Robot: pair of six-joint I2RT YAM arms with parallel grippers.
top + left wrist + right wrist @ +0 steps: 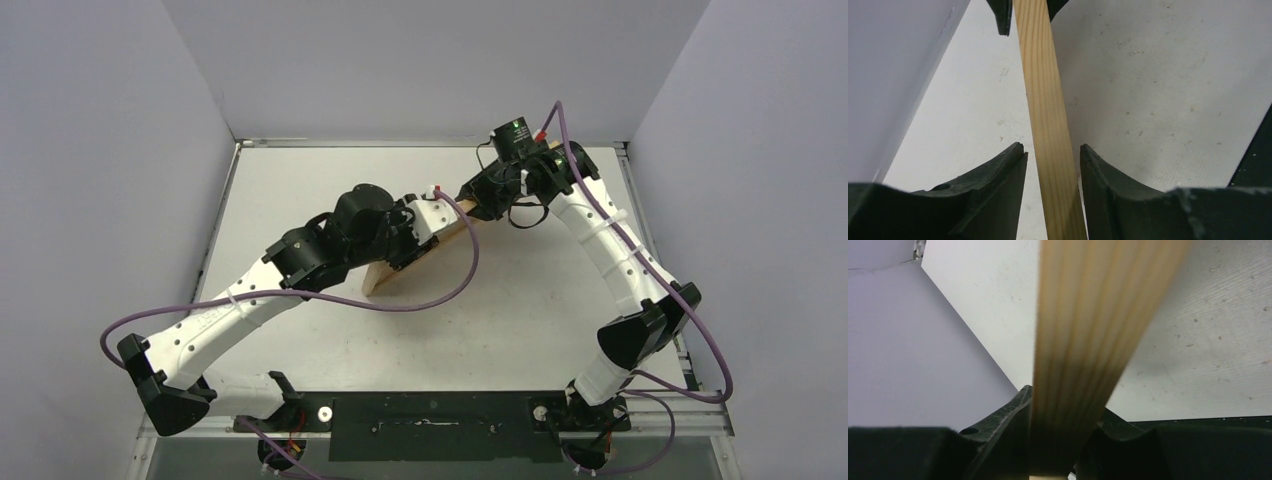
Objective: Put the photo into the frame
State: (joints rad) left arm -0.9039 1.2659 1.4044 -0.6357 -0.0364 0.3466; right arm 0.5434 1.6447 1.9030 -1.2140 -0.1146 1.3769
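Frame: the thin light-wood rectangular picture frame [385, 275] stands tipped on edge near the middle of the white desk [300, 180], between the two arms. Its low near corner appears to be down at the desk.
Left end effector: the left end effector [1052, 152] is spread around one pale bar. The black fingers [998, 190] straddle the bar with a slim gap on each side, so it is not clamped.
Right end effector: the right end effector [1060, 405] is pinching the same bar, wood pressed against both fingers.
Photo: the photo shows in no view, so where it lies cannot be told.
Step in hand: probably turning the frame so that it lies flat and ready to take the print.
Doing it well: let the right hold carry the frame and use the left only as a guide. Tip it down slowly and avoid twisting the thin bar. Release only once all four bars rest on the desk.
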